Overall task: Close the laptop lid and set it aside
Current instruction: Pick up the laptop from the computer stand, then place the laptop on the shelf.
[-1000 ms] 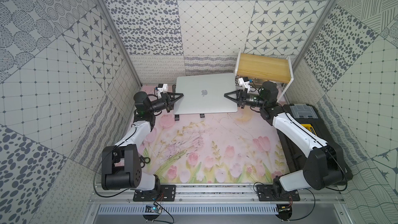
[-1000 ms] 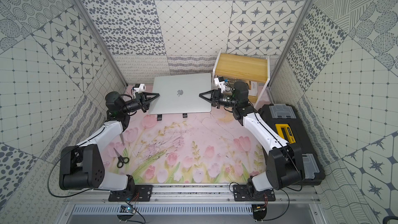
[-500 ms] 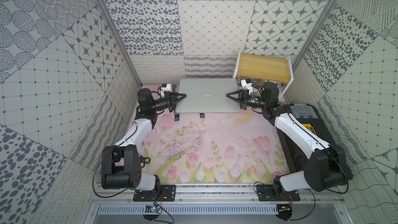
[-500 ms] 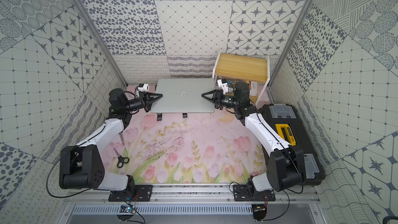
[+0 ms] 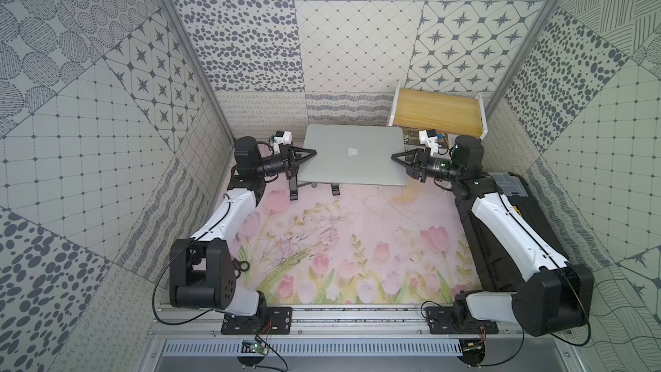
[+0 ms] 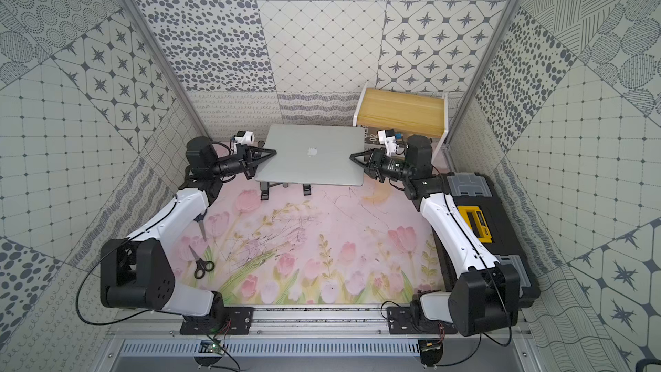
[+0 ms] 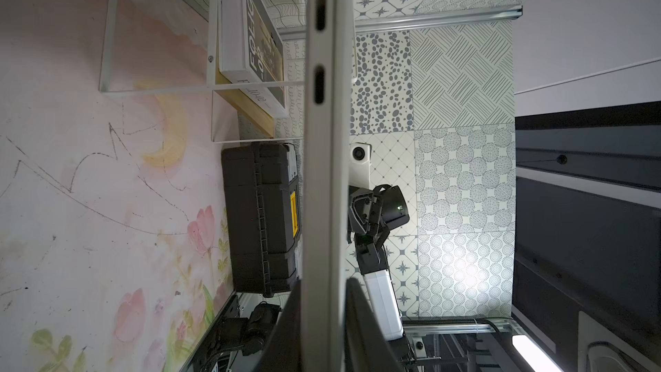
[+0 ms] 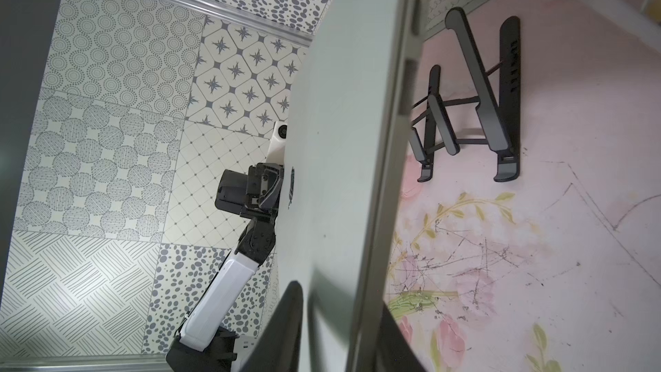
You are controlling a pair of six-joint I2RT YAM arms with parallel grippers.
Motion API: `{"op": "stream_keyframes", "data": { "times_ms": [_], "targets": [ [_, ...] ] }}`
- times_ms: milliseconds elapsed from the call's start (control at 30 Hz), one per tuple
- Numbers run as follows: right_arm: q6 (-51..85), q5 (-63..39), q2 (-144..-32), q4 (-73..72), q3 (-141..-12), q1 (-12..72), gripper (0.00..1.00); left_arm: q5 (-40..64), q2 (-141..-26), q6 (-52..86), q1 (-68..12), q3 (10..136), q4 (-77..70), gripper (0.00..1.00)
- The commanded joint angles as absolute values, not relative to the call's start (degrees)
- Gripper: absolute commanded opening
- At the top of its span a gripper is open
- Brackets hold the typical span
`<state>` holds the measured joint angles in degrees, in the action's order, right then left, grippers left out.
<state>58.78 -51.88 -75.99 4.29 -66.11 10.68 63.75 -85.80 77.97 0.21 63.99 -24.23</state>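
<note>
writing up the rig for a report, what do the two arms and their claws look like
The left arm and right arm match: boxy black joints, glossy white link shells, and a thin black cable looping out by each base. The left claw and right claw are black with triangular open-frame fingers, each topped by a small white camera.

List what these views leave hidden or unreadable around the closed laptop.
- Screen and keys: in every view, the laptop is shut.
- Stand: in both top views, the laptop covers all but its feet.
- Scissors: in a top view, the left arm hides the blades.
- Book: in both top views, the shelf covers most of it.
</note>
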Motion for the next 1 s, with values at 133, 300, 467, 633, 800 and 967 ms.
{"op": "stream_keyframes", "data": {
  "times_ms": [133,300,467,633,800,967],
  "targets": [
    [57.97,-54.36,-70.81,-1.07,-71.73,7.7,0.17,59.53,-86.81,67.42,-5.13,72.52,-16.45,0.18],
    [61.46,-57.42,-70.72,-0.45,-75.76,1.01,0.08,54.95,-90.4,64.24,-9.61,84.02,-10.51,0.23],
    [64.96,-61.15,-72.8,-0.52,-82.11,-7.34,0.04,51.13,-101.44,62.35,-16.3,105.85,-3.88,0.26],
    [69.06,-64.22,-76.43,-2.93,-86.48,-15.85,0.01,49.12,-118.48,64.41,-22.34,133.74,0.37,0.33],
    [78.83,-65.95,-80.47,-13.6,-88.57,-22.62,0.0,44.8,-139.15,73.66,-24.87,162.05,-5.08,0.35],
    [85.68,-65.17,-84.52,-20.66,-90.83,-26.29,0.0,37.87,-139.02,70.02,-26.72,154.98,-13.86,0.39]
  ]
}}
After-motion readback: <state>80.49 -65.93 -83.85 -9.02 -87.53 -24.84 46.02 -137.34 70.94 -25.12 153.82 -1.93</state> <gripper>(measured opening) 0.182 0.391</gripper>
